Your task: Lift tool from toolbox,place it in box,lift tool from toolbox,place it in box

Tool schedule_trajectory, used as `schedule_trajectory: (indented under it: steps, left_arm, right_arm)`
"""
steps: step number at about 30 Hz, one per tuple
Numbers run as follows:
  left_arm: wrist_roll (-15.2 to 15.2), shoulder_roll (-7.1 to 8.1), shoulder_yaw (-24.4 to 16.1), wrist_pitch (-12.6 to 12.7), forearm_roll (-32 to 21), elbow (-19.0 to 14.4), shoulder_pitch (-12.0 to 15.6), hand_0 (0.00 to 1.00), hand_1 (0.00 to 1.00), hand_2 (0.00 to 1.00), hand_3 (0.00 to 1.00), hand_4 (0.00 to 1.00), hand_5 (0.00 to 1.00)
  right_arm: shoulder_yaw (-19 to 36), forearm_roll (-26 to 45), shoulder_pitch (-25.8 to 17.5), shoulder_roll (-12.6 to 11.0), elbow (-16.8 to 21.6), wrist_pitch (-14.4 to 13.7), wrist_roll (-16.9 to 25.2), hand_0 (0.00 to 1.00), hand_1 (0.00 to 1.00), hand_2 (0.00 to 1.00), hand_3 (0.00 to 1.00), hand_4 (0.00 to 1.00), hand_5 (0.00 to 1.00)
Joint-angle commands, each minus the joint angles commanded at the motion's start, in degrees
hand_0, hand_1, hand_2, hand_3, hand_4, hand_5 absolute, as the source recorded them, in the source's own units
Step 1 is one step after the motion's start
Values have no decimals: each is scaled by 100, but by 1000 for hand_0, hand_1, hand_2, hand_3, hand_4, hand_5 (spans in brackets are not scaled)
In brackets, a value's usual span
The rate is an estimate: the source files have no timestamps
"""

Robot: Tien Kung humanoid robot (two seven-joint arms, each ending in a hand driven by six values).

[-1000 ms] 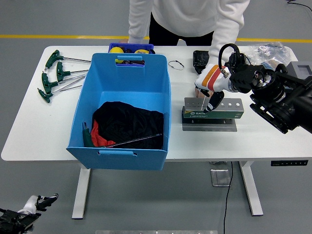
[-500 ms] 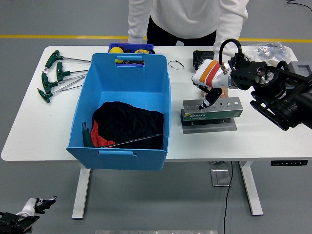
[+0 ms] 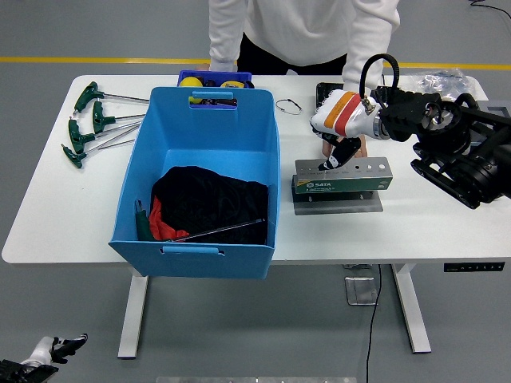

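A grey-green tool rack (image 3: 342, 179) on a metal base stands on the white table (image 3: 64, 223), right of the blue box (image 3: 275, 152). My right hand (image 3: 328, 163), in a white, orange and red glove, reaches down onto the rack's left end. Its dark fingers (image 3: 345, 153) are curled around a tool there, which they mostly hide. A person's hand (image 3: 364, 147) shows just behind my hand, at the rack's back. In the box lie a black cloth (image 3: 211, 203), something red, and a green-handled T tool (image 3: 219, 231). My left hand (image 3: 49, 349) hangs below the table at bottom left, fingers relaxed.
Several green T-handle wrenches (image 3: 92, 124) lie at the table's far left. A small blue bin (image 3: 214, 78) with yellow items sits behind the box. A wire loop (image 3: 289, 104), a black case (image 3: 326, 92) and a plastic bag (image 3: 435, 80) lie at the back right. The person stands at the far side.
My right hand has moved up and to the left, and the rack has shifted that way with it. My left hand has sunk lower at the picture's corner.
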Motion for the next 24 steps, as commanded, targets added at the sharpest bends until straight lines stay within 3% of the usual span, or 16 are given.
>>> schedule_trajectory:
  steps: [9, 18, 24]
  left_arm:
    - [34, 19, -137, -18, 131, 0, 96, 730, 720, 698, 665, 695, 617]
    - [64, 42, -307, -33, 260, 0, 182, 730, 719, 697, 664, 693, 615]
    - [93, 52, -429, -47, 374, 0, 221, 729, 719, 698, 664, 693, 616]
  right_arm:
    - [174, -112, 217, -123, 247, 447, -122, 2, 2, 36, 36, 887, 604]
    - [407, -391, 653, -324, 819, 830, -272, 2, 2, 38, 37, 865, 593]
    - [638, -553, 854, -467, 1380, 856, -308, 2, 2, 40, 38, 865, 593]
